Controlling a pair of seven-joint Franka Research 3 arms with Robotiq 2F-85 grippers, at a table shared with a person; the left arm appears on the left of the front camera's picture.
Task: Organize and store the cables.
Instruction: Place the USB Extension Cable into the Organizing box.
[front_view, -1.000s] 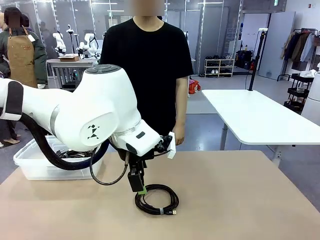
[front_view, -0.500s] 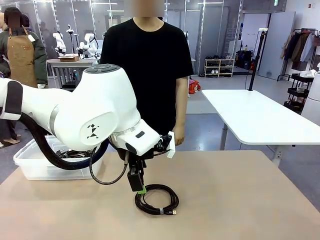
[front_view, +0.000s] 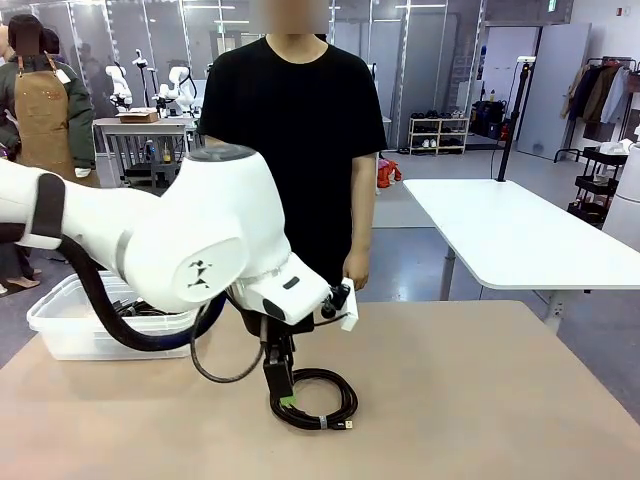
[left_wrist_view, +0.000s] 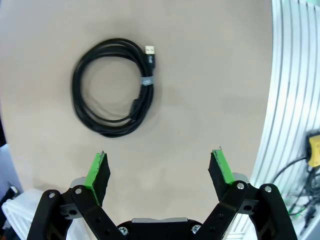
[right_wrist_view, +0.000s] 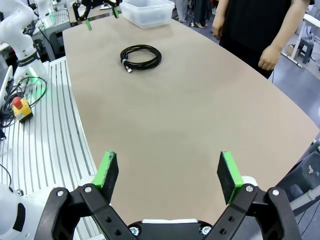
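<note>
A clear bin (front_view: 60, 335) at far left holds dark cords; one coiled cable (front_view: 315, 397) lies mid-table, both grippers (left_wrist_view: 159, 170) (right_wrist_view: 167, 177) spread wide.

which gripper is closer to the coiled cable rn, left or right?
Left. The left gripper hangs open high above the table, just short of the coiled cable. The right gripper is open too, well away across the table.

The table (front_view: 480, 400) lies bare to the right and near the cable coil (front_view: 318, 398). The left arm (front_view: 200, 250) looms over its left; a plastic bin (front_view: 60, 330) blocks the far-left corner.
</note>
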